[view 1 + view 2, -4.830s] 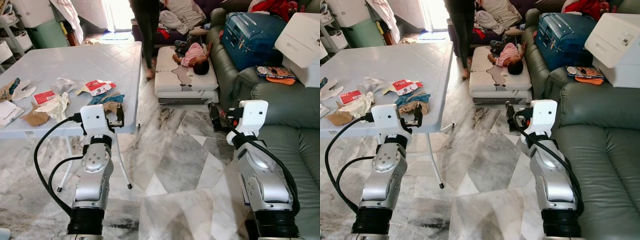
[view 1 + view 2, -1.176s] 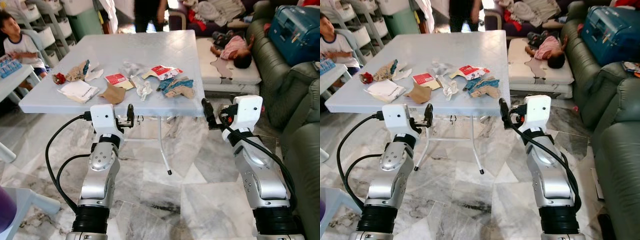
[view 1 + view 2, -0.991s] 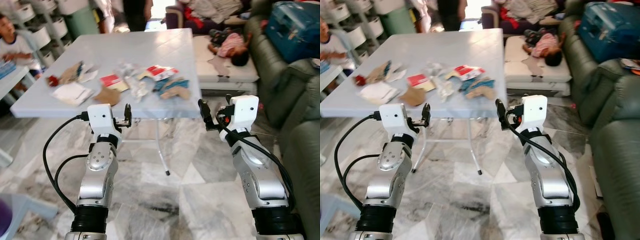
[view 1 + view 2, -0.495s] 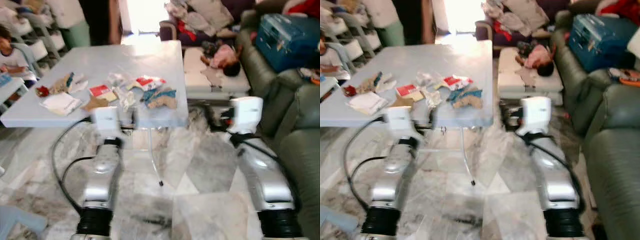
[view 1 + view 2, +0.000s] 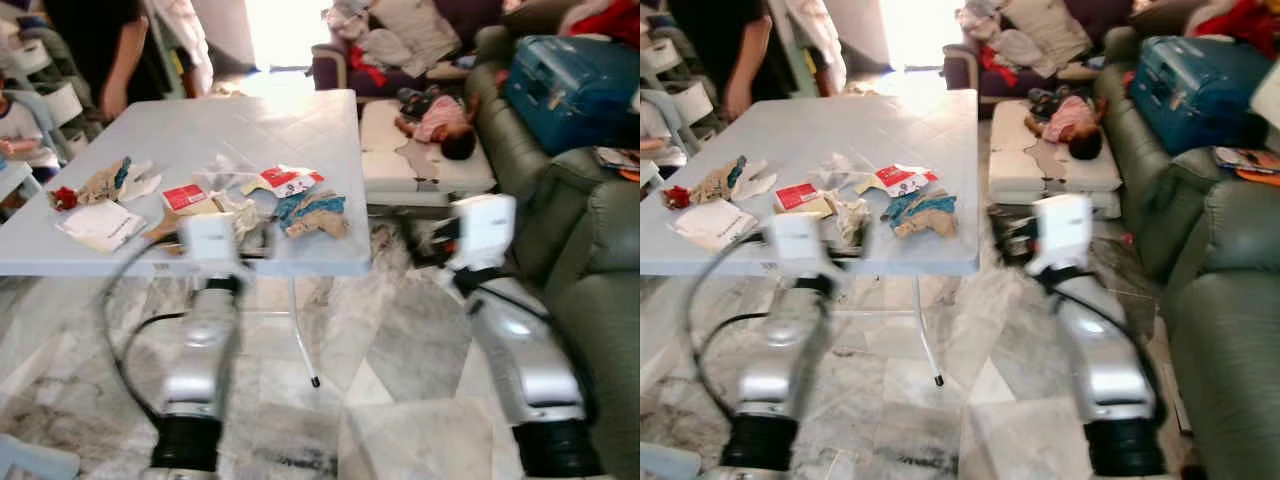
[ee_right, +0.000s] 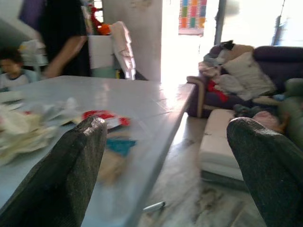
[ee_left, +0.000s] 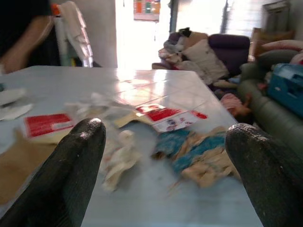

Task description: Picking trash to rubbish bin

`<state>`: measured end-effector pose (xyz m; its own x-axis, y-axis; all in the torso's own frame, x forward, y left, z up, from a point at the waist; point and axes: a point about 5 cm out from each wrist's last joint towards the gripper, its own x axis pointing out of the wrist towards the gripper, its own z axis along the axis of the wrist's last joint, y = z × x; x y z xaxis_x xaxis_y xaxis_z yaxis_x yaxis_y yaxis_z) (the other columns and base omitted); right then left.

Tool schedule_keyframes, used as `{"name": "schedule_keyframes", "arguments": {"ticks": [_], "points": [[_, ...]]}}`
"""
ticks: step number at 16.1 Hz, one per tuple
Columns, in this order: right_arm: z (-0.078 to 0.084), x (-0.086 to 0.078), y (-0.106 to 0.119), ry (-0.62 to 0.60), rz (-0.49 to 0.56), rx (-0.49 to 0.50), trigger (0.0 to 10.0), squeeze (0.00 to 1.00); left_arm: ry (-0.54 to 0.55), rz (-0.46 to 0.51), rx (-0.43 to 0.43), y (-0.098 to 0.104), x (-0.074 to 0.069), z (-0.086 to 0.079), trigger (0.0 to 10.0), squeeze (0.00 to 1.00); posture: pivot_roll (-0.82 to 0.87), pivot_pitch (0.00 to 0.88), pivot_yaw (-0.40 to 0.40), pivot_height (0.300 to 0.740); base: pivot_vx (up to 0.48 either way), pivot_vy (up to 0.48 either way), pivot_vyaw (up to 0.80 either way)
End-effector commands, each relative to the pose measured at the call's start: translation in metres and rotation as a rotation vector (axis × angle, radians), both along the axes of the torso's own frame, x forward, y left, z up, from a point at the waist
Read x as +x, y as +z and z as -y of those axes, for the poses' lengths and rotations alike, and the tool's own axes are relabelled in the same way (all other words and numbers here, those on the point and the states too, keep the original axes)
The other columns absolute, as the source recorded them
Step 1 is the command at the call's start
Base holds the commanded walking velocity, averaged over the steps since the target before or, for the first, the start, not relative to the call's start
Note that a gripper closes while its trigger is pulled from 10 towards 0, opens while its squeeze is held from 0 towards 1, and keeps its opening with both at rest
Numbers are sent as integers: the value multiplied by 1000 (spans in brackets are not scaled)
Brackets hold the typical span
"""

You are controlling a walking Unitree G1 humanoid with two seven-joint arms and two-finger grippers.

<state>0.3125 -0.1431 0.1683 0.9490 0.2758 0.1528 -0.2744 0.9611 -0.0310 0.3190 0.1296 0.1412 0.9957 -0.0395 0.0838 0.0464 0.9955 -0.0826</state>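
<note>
Trash lies on the table (image 5: pixel 300 130), both grippers held at its near edge.

From the left: a white paper (image 5: pixel 98 223), brown scrap (image 5: pixel 103 182), red packet (image 5: pixel 183 196), red-and-white wrapper (image 5: pixel 290 180) and blue-brown wad (image 5: pixel 313 213). The left gripper (image 7: pixel 163 156) faces the pile, jaws spread and empty. The right gripper (image 6: pixel 165 156), beside the table's right corner, is likewise spread and empty. A person (image 5: pixel 725 45) stands behind the table.
</note>
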Motion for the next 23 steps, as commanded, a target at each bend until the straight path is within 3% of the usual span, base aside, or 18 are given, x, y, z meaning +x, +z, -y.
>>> {"name": "schedule_keyframes", "arguments": {"ticks": [1,8,18,23], "points": [[-13,1,5,40,15,10,10000,0,46,6,12,3,2,-15,10000,0,-14,0,39,740,345,0,481],[-14,1,4,40,11,25,10000,0,44,0,10,2,2,-14,10000,0,-14,0,44,740,345,0,203],[-14,-1,5,44,9,20,10000,0,3,-49,-9,-6,5,-8,10000,0,-27,0,44,740,0,0,0],[-15,-12,8,96,-19,19,10000,0,-101,-135,-64,-23,17,10,10000,0,-79,0,46,740,0,0,0]]}}
